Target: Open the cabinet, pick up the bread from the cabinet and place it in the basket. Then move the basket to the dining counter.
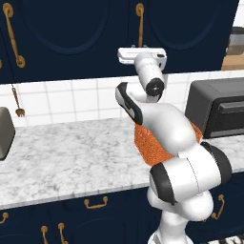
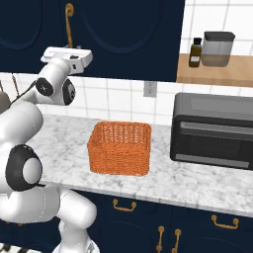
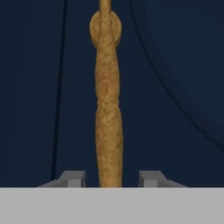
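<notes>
Reaching up at the tall dark navy cabinet (image 1: pixel 86 33), the white arm's two-finger gripper (image 3: pixel 111 178) straddles the long vertical brass handle (image 3: pixel 107 100).

In the hand view the handle runs straight down between the two grey fingertips (image 3: pixel 72 178), with a slim gap on each side, so the pincer sits narrowed around the bar but I cannot tell that it grips yet. From the left base view the hand is level against the door's lower edge, right in front of the handle's lower part, and the arched panel door looks shut. The rectangular orange woven mesh basket (image 2: pixel 120 147) stands on the veined marble worktop (image 2: pixel 197 183) below, just left of the dark grey box-shaped oven (image 2: pixel 213 129); the arm covers most of it in the left base view.
</notes>
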